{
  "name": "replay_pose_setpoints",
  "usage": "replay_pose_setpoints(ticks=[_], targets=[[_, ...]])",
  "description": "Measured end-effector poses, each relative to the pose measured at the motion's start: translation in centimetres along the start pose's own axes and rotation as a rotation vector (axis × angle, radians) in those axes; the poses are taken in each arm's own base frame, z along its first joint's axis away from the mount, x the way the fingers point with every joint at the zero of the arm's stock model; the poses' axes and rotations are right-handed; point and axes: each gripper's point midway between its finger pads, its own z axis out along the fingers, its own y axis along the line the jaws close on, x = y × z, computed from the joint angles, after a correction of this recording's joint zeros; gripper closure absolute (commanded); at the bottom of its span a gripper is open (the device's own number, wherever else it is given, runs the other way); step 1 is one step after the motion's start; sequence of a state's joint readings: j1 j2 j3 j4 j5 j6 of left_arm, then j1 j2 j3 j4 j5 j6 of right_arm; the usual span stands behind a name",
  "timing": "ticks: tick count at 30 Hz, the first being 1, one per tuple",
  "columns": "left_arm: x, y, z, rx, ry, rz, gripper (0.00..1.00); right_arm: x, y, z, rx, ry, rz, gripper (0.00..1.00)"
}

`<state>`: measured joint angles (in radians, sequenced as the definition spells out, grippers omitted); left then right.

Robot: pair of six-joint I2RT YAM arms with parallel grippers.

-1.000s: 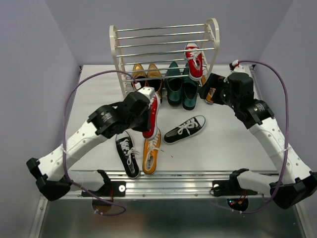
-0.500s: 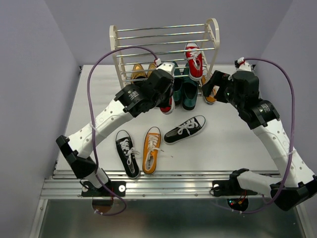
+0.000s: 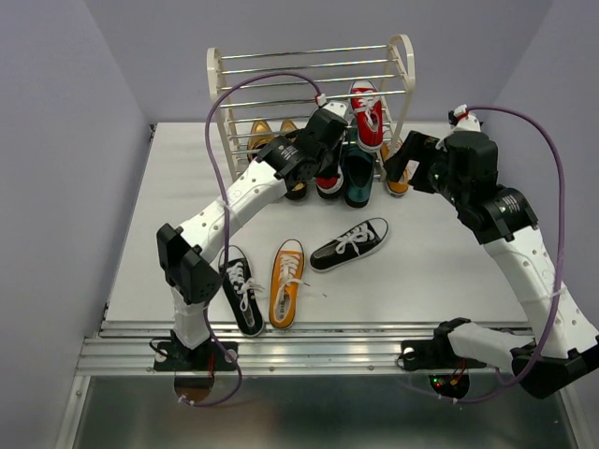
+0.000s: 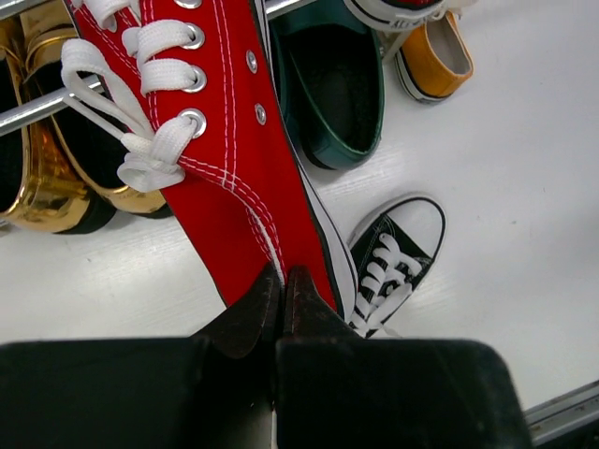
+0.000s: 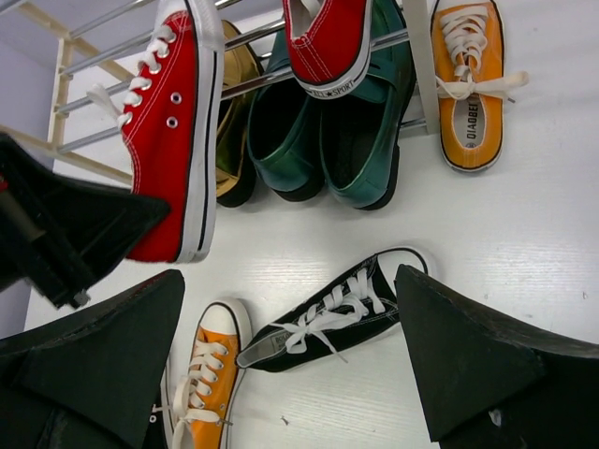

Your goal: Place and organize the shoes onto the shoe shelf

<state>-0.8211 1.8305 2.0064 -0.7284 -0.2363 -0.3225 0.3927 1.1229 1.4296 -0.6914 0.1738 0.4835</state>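
Left hand now further forward at cream-white rod shelf, clamped on heel of red canvas sneaker, right hand spread open.

matt red canvas sneaker, glossy green shoes, shiny metal rods

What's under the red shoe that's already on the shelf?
The dark green pair stands below the red shoe on the shoe shelf. That shoe covers part of the pair's front.
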Motion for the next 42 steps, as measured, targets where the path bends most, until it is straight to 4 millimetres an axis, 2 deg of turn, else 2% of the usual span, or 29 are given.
replay_pose_setpoints(ticks=[4,10,15,20,27,32,42], targets=[[-0.9,0.2,2.1,-0.014,-0.014,0.002,1.00,0.4,-0.2,-0.4,0.002,0.017,-0.008,0.00],[-2.1,0.1,3.9,-0.030,-0.049,0.004,1.00,0.9,-0.4,-1.1,0.001,0.037,-0.018,0.00],[-2.9,0.4,4.2,-0.037,-0.077,0.014,1.00,1.5,-0.8,-1.8,0.008,0.061,-0.026,0.00],[-5.5,0.6,4.3,-0.039,-0.158,0.007,1.00,1.9,-1.1,-2.8,0.008,0.078,-0.025,0.00],[-7.5,1.4,5.5,-0.055,-0.226,0.002,1.00,2.6,-1.5,-3.5,0.016,0.102,-0.019,0.00],[-7.3,1.7,7.2,-0.067,-0.225,0.020,1.00,2.7,-1.6,-3.9,0.019,0.103,-0.013,0.00],[-6.4,1.3,10.7,-0.058,-0.212,0.030,1.00,2.6,-2.6,-6.2,0.030,0.050,0.010,0.00]])
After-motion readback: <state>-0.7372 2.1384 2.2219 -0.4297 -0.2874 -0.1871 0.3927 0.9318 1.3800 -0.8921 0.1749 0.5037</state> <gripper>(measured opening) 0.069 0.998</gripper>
